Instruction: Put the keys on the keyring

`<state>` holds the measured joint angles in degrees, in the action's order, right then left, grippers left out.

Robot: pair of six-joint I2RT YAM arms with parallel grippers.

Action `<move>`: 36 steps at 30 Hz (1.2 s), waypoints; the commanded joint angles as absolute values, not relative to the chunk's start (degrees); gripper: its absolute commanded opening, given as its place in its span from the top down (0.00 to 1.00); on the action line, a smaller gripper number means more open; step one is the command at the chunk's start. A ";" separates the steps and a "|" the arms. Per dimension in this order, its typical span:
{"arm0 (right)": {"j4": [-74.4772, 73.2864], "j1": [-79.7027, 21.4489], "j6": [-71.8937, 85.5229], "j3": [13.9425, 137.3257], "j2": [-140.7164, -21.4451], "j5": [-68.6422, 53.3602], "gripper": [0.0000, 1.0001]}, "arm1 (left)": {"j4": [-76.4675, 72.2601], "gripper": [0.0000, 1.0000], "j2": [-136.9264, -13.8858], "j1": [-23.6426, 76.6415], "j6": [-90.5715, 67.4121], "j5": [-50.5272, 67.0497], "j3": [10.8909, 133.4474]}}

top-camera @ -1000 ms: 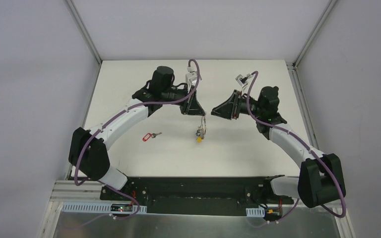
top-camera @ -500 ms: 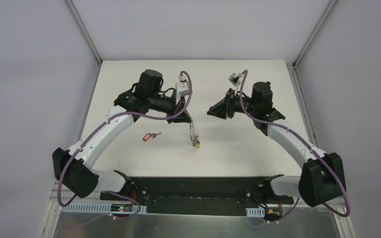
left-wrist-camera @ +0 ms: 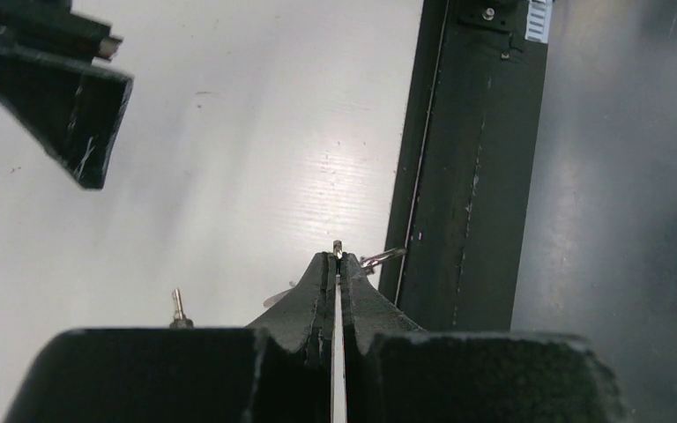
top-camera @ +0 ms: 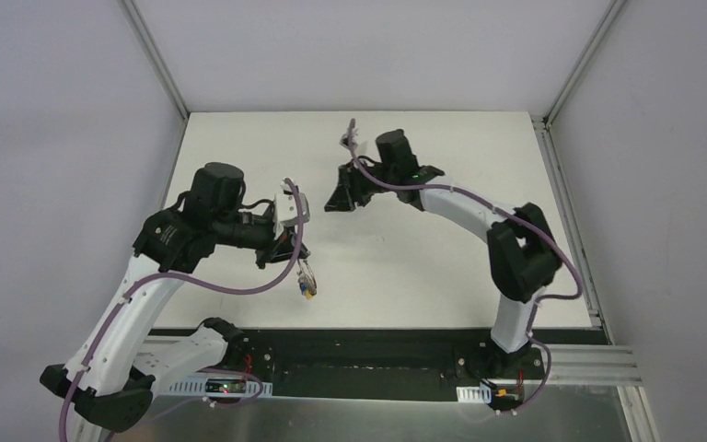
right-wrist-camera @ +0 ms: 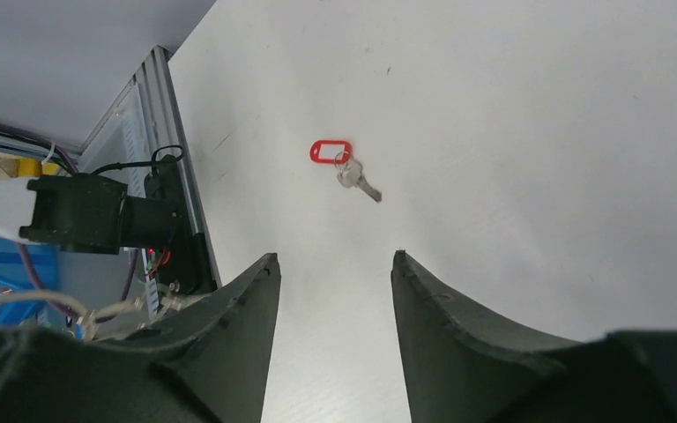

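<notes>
My left gripper is shut on the thin silver keyring and holds it above the table's near left. The bunch of keys with blue and yellow tags hangs below it. In the left wrist view the ring shows edge-on as a bright line between the closed jaws of the left gripper. My right gripper is open and empty over the table's middle. In the right wrist view it points toward the red-tagged key lying flat on the table. That key is hidden in the top view. The black-tagged key is not visible.
The black base rail runs along the near edge and shows beside my left fingers. The aluminium frame post and cables stand at the table's left edge. White walls close in the table on three sides.
My left arm has pulled back toward the near left, carrying the keyring, and now covers the red-tagged key in the top view. My right arm has swung left across the table, its gripper still open.
</notes>
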<state>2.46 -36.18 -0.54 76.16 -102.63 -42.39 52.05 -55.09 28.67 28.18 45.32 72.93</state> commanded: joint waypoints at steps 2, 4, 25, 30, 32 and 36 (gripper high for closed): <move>-9.09 -42.61 -5.58 94.25 -115.50 -39.90 0.46 | 58.50 1.00 -50.20 28.56 29.38 45.18 73.70; -13.60 -45.31 -7.86 100.31 -120.87 -38.48 0.45 | 58.92 1.00 -48.88 28.61 29.04 44.99 73.25; -27.05 -59.63 -25.05 116.90 -136.87 -16.05 0.39 | 56.26 1.00 -43.31 28.56 26.74 47.22 68.52; -27.40 -59.70 -26.06 119.40 -138.41 -15.33 0.39 | 56.25 1.00 -43.27 28.56 26.84 47.24 68.22; -27.71 -59.88 -26.42 120.18 -139.34 -15.21 0.39 | 56.14 1.00 -43.26 28.56 26.86 47.34 68.07; -28.08 -60.32 -26.84 121.94 -141.07 -14.75 0.41 | 55.68 1.00 -43.23 28.56 26.80 47.29 67.66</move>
<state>-26.46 -59.57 -25.21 118.34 -139.31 -16.34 57.71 -43.70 28.67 27.44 44.95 68.29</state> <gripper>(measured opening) 0.601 0.010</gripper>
